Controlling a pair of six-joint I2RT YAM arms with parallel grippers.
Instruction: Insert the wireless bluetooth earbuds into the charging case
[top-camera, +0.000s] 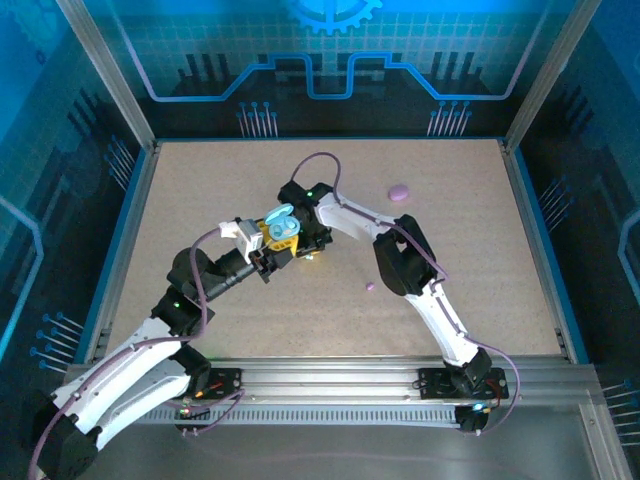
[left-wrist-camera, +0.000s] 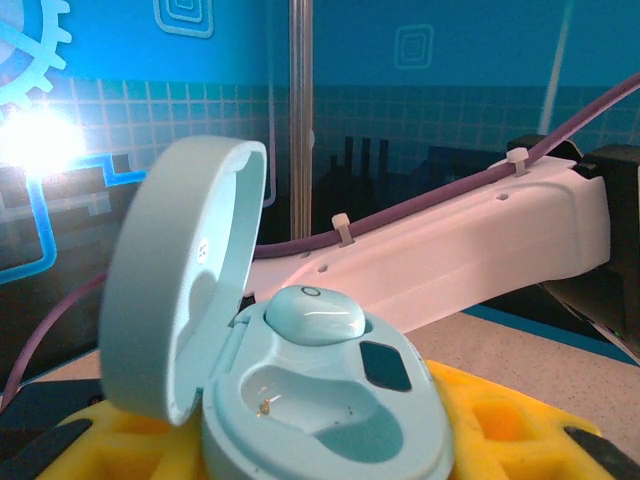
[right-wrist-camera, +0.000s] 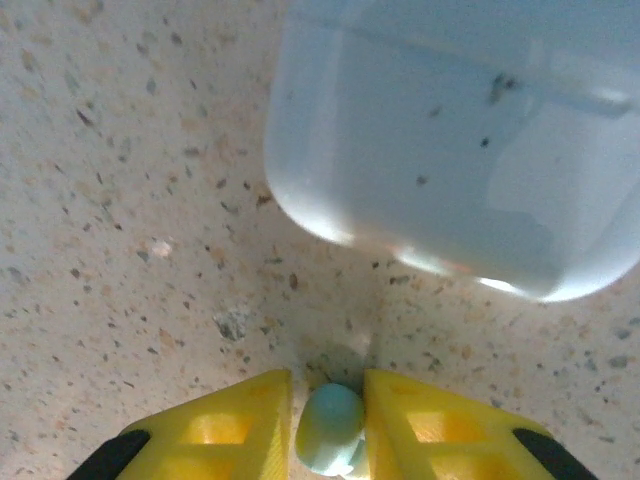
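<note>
**1 teal earbud pinched, open case waiting with 1 free socket**

The left claw (left-wrist-camera: 320, 455) grips the open charging case (left-wrist-camera: 400, 440), which has 1 seated earbud (left-wrist-camera: 314, 314) in the far socket; the near empty socket (left-wrist-camera: 300, 400) is the target. The right claw (right-wrist-camera: 328, 398), narrow, pinches the teal earbud (right-wrist-camera: 331, 432) between its yellow fingertips over the bench (right-wrist-camera: 130, 200). A pale blurred shape sits just ahead. Best to centre the bud over the hollow, match its tilt, lower gently and release once it is seated.
</note>
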